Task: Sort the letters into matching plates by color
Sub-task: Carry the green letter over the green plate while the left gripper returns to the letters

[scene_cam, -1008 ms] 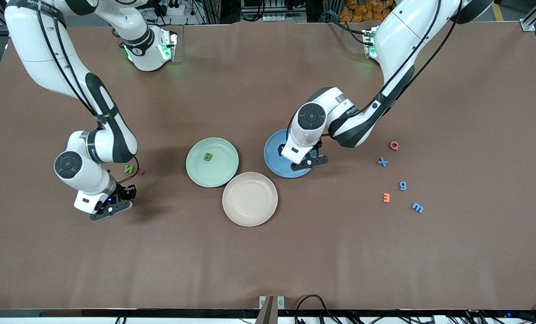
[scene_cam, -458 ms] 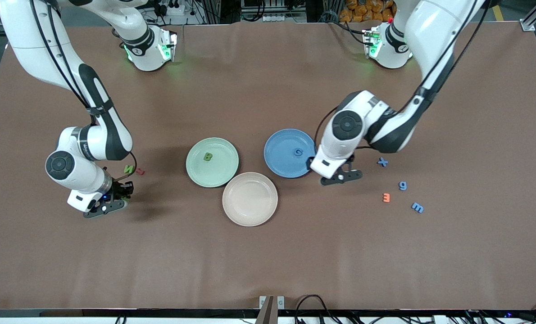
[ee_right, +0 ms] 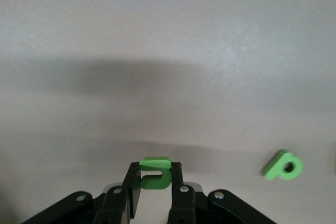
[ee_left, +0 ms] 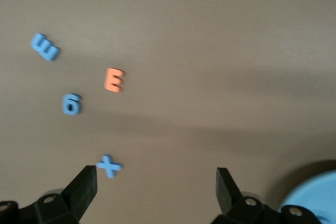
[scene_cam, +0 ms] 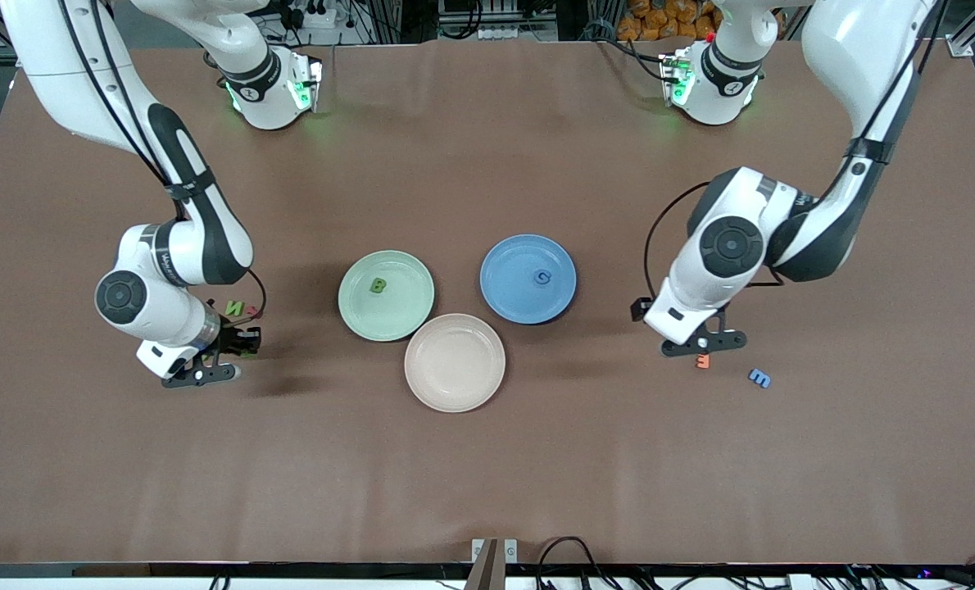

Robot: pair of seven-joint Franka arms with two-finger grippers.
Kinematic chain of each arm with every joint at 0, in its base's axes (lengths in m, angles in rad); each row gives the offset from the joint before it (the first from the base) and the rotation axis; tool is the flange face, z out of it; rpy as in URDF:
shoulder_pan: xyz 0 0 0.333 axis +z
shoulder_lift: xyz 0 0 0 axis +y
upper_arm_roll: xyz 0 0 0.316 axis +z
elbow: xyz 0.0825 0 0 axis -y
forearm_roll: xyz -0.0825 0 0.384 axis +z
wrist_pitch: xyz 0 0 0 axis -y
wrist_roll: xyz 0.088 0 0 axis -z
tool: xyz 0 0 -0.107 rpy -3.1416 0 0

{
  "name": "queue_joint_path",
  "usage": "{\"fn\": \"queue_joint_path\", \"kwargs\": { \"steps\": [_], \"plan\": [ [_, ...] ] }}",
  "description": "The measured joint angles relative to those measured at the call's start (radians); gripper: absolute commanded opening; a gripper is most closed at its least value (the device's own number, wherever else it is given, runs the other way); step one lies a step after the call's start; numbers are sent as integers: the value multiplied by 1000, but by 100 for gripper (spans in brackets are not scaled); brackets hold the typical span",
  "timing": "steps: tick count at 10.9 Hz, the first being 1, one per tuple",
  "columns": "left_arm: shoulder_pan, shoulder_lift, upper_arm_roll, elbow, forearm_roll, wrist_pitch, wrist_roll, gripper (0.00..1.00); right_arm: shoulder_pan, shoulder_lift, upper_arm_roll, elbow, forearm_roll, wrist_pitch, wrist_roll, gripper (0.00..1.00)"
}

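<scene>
The right claw pinches a small green foam letter by one edge; it could slip out before reaching the mint-green round plate. The left claw, spread wide over a blue foam X, is too high to nudge it aside.

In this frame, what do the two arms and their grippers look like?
Both arms have glossy white shells with black joint bands and round black caps at the wrist; thin black cables run along each. Green lights glow at the bases. The left gripper and right gripper are black, with angular fingers and silver screws.
</scene>
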Motion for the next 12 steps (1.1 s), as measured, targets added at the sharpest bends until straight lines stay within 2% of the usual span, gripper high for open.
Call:
{"fn": "queue_joint_path", "kwargs": {
  "steps": [5,9,12],
  "plan": [
    [146,-13,0,-3,37,-18,165,100,101,-18,24,-12,17,-59,238,21],
    [219,-16,-1,-3,37,-18,264,100,224,-31,27,-12,111,-71,333,21],
    [274,-24,-3,-3,37,-18,323,100,316,-51,28,-12,121,-78,426,22]
  ]
}}
